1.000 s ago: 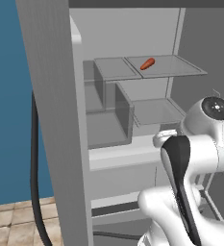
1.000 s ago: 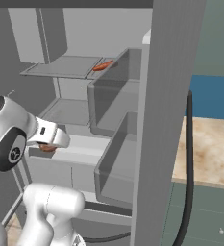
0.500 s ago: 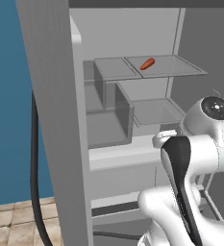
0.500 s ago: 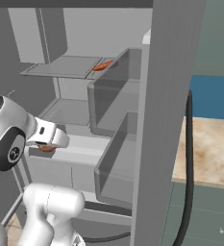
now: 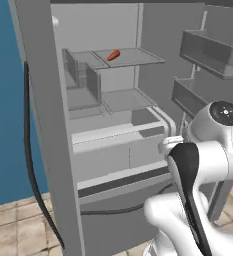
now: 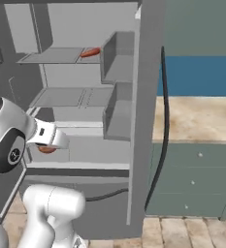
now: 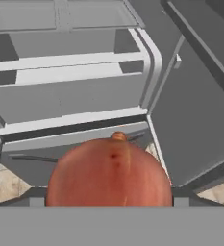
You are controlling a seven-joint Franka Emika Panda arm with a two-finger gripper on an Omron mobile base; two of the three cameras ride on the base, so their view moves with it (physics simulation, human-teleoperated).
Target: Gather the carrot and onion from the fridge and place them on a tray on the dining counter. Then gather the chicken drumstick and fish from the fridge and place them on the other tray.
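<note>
Base has swung, whole view shifted: fridge (image 5: 43,125) now seen more side-on | gripper (image 7: 108,204) clamps onion (image 7: 109,172), in front of fridge | carrot (image 5: 113,54) on top shelf (image 5: 138,57) inside fridge

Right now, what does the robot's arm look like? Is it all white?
Mostly. The arm is made of smooth, rounded white shells with dark parts at the joints: a long black panel down one link, and round dark caps with a small pale dot in the middle. It looks glossy and chunky, like bent tubes joined together.
</note>
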